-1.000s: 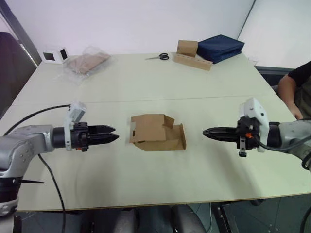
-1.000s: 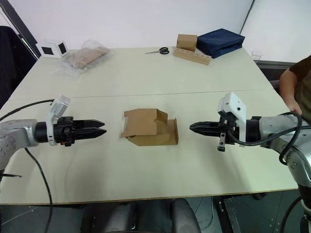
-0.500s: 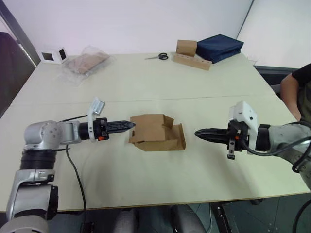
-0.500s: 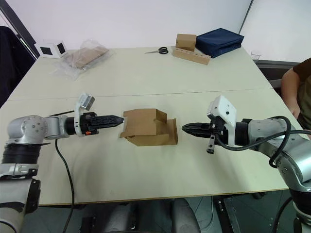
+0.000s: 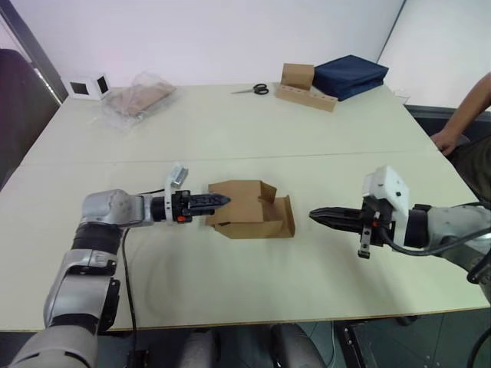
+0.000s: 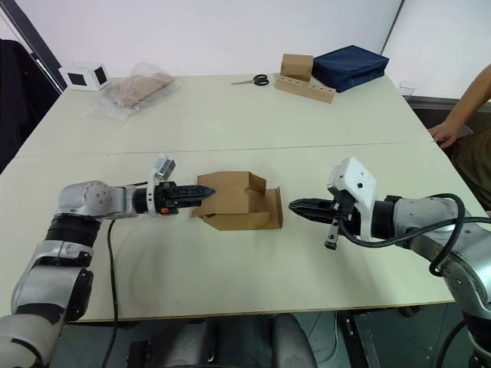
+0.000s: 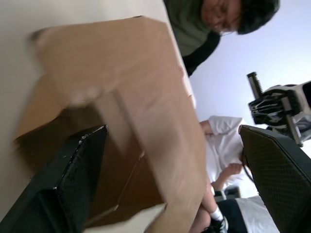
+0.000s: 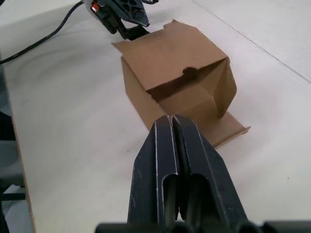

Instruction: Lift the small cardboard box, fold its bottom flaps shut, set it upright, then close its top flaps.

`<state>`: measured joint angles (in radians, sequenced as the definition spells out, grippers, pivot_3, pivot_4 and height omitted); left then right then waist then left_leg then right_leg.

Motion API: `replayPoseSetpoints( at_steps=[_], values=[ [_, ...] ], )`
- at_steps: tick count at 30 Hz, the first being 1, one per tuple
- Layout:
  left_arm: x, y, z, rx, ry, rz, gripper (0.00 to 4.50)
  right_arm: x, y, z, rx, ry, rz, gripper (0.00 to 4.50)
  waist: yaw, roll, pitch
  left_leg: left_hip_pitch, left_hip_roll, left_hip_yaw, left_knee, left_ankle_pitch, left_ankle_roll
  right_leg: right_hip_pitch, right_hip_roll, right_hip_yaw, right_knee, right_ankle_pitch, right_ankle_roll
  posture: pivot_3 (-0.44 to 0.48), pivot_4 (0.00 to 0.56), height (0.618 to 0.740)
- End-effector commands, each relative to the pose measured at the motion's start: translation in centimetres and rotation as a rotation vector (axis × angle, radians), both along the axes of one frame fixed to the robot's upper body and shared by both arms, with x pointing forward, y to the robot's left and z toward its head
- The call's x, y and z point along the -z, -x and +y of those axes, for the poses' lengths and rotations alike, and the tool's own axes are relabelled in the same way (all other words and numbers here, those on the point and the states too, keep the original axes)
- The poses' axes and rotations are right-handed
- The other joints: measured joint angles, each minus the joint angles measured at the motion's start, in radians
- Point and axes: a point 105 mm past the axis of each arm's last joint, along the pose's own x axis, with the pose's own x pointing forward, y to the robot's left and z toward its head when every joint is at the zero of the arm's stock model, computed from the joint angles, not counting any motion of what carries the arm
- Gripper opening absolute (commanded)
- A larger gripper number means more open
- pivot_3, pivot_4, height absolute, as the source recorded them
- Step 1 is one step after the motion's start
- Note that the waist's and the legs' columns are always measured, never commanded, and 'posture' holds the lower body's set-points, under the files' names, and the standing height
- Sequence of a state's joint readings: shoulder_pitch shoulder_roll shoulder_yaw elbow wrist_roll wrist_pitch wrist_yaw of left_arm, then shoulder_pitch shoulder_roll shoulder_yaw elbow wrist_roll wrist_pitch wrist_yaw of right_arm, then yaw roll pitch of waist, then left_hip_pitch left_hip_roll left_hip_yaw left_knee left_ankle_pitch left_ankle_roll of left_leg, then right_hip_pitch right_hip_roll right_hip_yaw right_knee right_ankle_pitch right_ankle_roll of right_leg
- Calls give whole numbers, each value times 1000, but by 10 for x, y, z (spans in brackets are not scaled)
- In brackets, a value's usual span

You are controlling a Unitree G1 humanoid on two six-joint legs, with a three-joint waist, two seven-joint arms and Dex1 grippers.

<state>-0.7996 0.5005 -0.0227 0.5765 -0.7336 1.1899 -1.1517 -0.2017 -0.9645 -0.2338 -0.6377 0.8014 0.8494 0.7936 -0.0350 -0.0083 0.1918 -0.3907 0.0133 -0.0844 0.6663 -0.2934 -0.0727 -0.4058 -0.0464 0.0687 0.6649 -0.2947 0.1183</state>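
Left gripper [image 5: 221,201] at 9 o'clock of the small cardboard box [image 5: 249,208], fingers spread, one either side of a box wall in the left wrist view, tips right at the box's near-left edge. Right gripper [image 6: 296,206] at 3 o'clock of the box, fingers pressed together on nothing, tips just short of it, pointing into its open end. Box lying on its side mid-table [image 5: 230,130], open end toward 3 o'clock, one flap [image 5: 285,217] flat on the tabletop. Farther out at 12 o'clock: scissors [image 5: 252,90], a brown box on a cardboard strip [image 5: 303,84], a blue bag [image 5: 350,73]. At 10 o'clock: a plastic bag [image 5: 138,98], a small white cube [image 5: 87,86]. At 2 o'clock: a person's arm [image 5: 460,115].
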Motion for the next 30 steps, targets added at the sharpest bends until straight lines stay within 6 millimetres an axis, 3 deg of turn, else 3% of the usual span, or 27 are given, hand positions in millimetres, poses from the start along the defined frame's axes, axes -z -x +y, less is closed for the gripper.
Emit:
replayPoseSetpoints(
  at_steps=[1,9,20,26,30],
  values=[
    [-10,-3,-5,17,27,-32,4444,-10,6,2,-5,3,-51,0,-4,0,0,0,0,0,0,0,0,0,0,0,0,0,0,0,150,740],
    [-17,-7,-14,19,57,-39,4444,-11,7,2,9,1,-54,0,-4,0,0,0,0,0,0,0,0,0,0,0,0,0,0,0,150,740],
    [-23,-3,-19,37,94,-32,102,-10,6,3,12,3,-54,0,-4,0,0,0,0,0,0,0,0,0,0,0,0,0,0,0,150,740],
    [-34,2,-16,38,106,-58,102,-13,3,3,13,-8,-69,0,-4,0,0,0,0,0,0,0,0,0,0,0,0,0,0,0,150,740],
    [-59,7,-13,28,136,-223,102,-25,-9,3,62,-69,-127,0,-6,0,0,0,0,0,0,0,0,0,0,0,0,0,0,0,150,740]
  ],
)
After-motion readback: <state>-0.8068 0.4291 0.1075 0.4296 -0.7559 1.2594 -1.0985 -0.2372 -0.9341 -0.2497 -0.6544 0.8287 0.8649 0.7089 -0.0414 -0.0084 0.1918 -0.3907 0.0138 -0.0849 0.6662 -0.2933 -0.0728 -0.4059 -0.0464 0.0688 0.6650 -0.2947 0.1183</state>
